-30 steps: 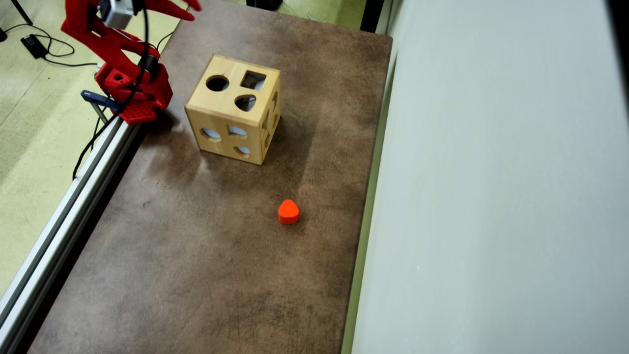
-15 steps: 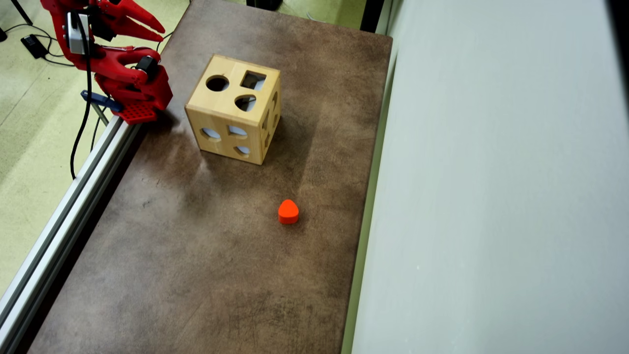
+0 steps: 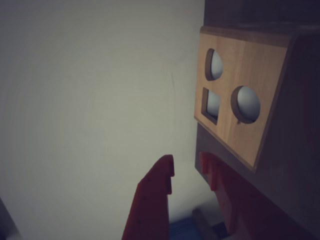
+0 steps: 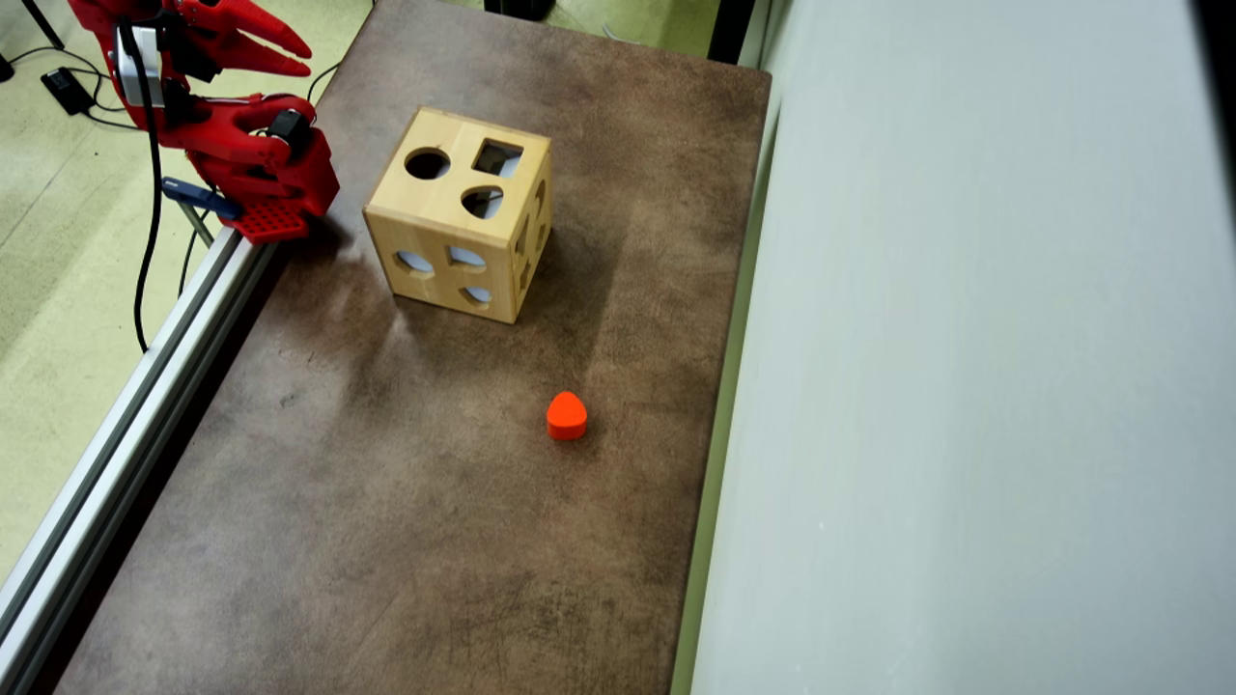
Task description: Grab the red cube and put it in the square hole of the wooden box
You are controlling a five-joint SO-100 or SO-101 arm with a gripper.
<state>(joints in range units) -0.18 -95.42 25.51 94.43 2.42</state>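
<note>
The red cube shows in neither view. The wooden box (image 4: 435, 227) stands on the brown table's far part, its top face bearing a round hole, a teardrop hole and the square hole (image 4: 497, 157). In the wrist view the wooden box (image 3: 262, 60) fills the upper right, with its square hole (image 3: 212, 105) at the left of that face. My red gripper (image 4: 307, 61) is raised off the table's upper left corner, left of the box and apart from it. In the wrist view the gripper (image 3: 187, 161) is open, with only the pale wall between its fingers.
An orange-red heart-like block (image 4: 567, 415) lies on the brown table (image 4: 386, 502) below and right of the box. An aluminium rail (image 4: 126, 425) runs along the table's left edge. A pale wall (image 4: 966, 386) borders the right side. The arm's base (image 4: 275, 193) sits at the rail's top.
The arm has folded back to the left: the gripper has shifted a little and come lower, and sits off the table, upper left. Box and orange-red block have not moved.
</note>
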